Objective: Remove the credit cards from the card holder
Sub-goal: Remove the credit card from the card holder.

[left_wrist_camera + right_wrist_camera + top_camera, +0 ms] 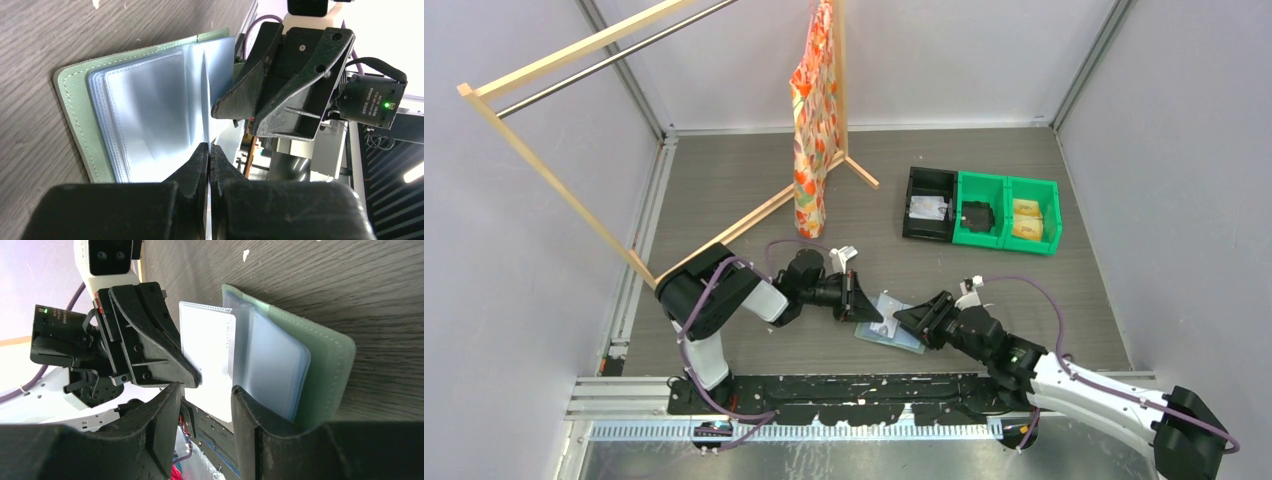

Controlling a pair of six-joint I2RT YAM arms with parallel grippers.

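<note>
- Rack of pale wood with a metal rail, at the far left of the desk; an orange patterned garment hangs at its right end.
- Left tool, jaws closed, pinching one clear inner leaf of the card holder, which stands up.
- Card holder, sage-green, lying open on the desk at near centre, between the two tools; pale blue pockets face up.
- Right tool, jaws apart, gripping nothing, tips close to the raised leaf.
- Black bin and two green bins, in a row at far right.
</note>
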